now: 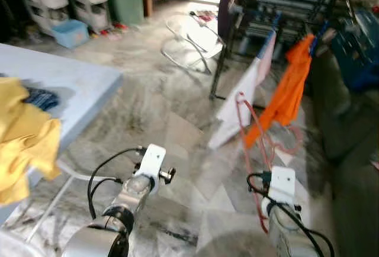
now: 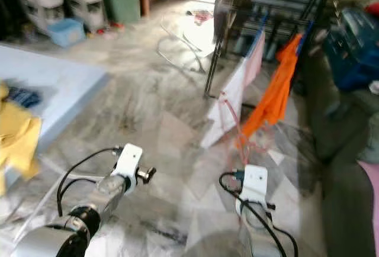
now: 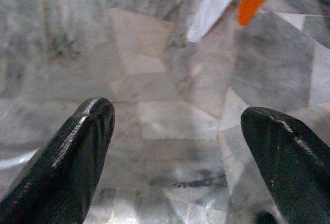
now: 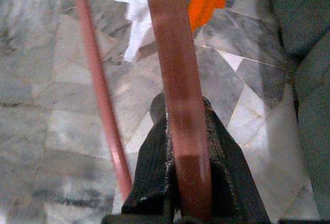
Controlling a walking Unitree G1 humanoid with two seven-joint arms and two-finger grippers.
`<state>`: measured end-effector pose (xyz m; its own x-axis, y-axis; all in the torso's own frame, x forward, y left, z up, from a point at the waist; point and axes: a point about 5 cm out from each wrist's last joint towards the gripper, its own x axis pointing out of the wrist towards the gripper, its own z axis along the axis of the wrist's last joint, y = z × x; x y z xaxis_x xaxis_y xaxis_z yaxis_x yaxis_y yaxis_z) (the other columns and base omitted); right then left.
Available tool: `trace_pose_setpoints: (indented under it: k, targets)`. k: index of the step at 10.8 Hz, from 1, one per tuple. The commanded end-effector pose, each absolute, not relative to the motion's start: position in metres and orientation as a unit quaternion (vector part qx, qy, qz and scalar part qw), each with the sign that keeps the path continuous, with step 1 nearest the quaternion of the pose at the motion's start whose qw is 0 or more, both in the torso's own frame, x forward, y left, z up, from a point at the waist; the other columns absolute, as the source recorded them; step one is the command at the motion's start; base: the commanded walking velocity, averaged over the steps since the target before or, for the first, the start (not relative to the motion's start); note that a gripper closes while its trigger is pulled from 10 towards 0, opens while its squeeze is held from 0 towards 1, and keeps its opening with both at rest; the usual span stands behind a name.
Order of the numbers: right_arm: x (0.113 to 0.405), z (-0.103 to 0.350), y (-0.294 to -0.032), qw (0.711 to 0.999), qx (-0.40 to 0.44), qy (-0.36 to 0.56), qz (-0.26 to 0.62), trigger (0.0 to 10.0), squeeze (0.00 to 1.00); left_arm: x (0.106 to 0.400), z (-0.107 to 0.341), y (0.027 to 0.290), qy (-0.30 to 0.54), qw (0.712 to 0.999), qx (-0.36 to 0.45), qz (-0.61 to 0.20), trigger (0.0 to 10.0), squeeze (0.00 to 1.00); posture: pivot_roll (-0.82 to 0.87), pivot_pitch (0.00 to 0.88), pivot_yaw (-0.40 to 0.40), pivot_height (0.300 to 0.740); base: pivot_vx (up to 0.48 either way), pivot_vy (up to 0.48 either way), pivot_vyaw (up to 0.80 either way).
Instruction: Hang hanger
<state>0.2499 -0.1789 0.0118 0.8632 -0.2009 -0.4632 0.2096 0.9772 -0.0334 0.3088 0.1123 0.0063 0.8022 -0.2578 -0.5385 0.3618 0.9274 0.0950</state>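
Observation:
A thin pink-red hanger [image 1: 251,138] rises from my right arm toward the drying rack [image 1: 284,8]. My right gripper [image 4: 180,146] is shut on one flat bar of the hanger [image 4: 175,79]; a second thin bar runs beside it. The rack stands ahead on the right with a white cloth [image 1: 243,100] and an orange garment [image 1: 287,94] hanging from it. My left gripper [image 3: 178,146] is open over bare marble floor, with nothing between its fingers. The left arm [image 1: 145,177] reaches forward at lower left.
A pale blue table [image 1: 65,91] with yellow clothes [image 1: 23,132] stands at the left. A dark green sofa [image 1: 349,150] runs along the right. Storage drawers [image 1: 65,2] and a blue bin line the far left wall. Marble floor lies open between table and rack.

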Motion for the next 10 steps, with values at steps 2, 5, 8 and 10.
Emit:
trace_pose_setpoints:
  k: [2,5,8,10]
  targets:
    - [0.247,0.009,-0.185,0.962,0.017,0.242,-0.126,10.0,0.0,0.311,0.009,0.105,0.262,0.944,0.095,-0.175,10.0,0.0,-0.06,0.0,-0.033,0.74,0.394,0.272,0.0]
    - [0.244,0.007,-0.186,0.96,0.018,0.245,-0.132,10.0,0.0,0.308,0.007,0.099,0.264,0.942,0.093,-0.188,10.0,0.0,-0.07,0.0,-0.03,0.74,0.396,0.271,-0.32]
    - [0.241,0.003,-0.183,0.959,0.017,0.251,-0.13,10.0,0.0,0.304,0.004,0.094,0.265,0.937,0.097,-0.204,10.0,0.0,-0.07,0.0,-0.029,0.74,0.394,0.27,-0.39]
    - [0.241,0.003,-0.182,0.959,0.018,0.251,-0.129,10.0,0.0,0.302,0.003,0.091,0.267,0.936,0.098,-0.208,10.0,0.0,-0.07,0.0,-0.025,0.74,0.394,0.274,0.0]
